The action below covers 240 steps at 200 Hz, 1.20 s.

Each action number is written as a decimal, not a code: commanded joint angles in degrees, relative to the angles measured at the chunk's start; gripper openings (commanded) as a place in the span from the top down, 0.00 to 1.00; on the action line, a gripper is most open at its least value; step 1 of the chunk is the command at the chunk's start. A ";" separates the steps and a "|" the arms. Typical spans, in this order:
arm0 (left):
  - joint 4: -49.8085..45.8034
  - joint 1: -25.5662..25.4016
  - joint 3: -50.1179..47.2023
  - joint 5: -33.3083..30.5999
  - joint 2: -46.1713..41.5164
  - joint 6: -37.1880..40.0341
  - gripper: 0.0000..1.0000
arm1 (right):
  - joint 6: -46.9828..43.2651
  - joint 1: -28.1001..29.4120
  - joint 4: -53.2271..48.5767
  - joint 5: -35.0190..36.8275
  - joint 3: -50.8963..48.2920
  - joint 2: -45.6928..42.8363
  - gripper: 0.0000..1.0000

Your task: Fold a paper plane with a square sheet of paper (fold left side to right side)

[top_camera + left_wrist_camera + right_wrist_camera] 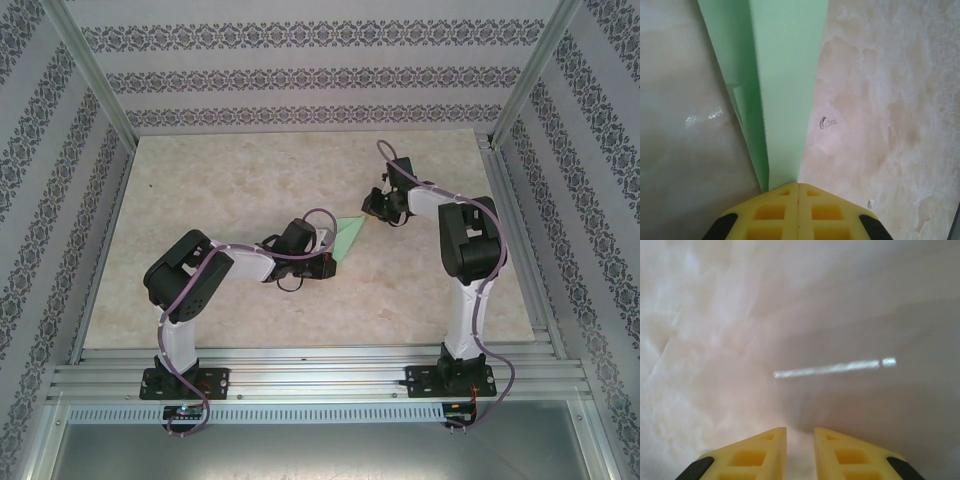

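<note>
The left gripper (798,184) grips one end of the slim, pale mint-green folded paper plane (785,75) mid-table; the right gripper (800,432), slightly parted and empty, should press its crease gently

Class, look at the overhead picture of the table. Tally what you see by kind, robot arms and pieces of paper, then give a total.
Robot arms: 2 (left arm, right arm)
Folded green paper: 1
Total: 3
</note>
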 commanded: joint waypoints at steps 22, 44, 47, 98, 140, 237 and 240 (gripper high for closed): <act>-10.98 -1.08 -3.57 -0.70 1.89 0.05 0.96 | -3.31 -1.93 -0.07 3.61 2.61 -1.56 0.78; -10.56 -1.23 -3.42 -0.55 1.86 -0.31 0.96 | -2.27 -1.52 1.45 0.34 -1.84 -8.51 0.77; -10.55 -1.24 -3.38 -0.63 1.87 -0.34 0.96 | -1.88 -1.36 1.94 -0.18 -2.68 -9.75 0.77; -10.23 -1.76 -2.74 -0.53 2.24 -0.66 0.96 | 6.70 5.86 9.52 -2.98 -20.29 -24.22 0.77; -10.45 -1.94 -2.51 -0.68 2.21 -0.64 0.96 | 13.93 12.93 16.61 -1.29 -27.31 -24.09 0.78; -11.48 -3.67 -4.72 0.58 1.38 -0.52 0.94 | 11.26 14.00 9.75 4.48 -24.62 -12.63 0.78; -11.44 -3.76 -5.07 0.71 1.32 -0.61 0.94 | 11.27 13.93 9.72 4.53 -24.57 -12.49 0.78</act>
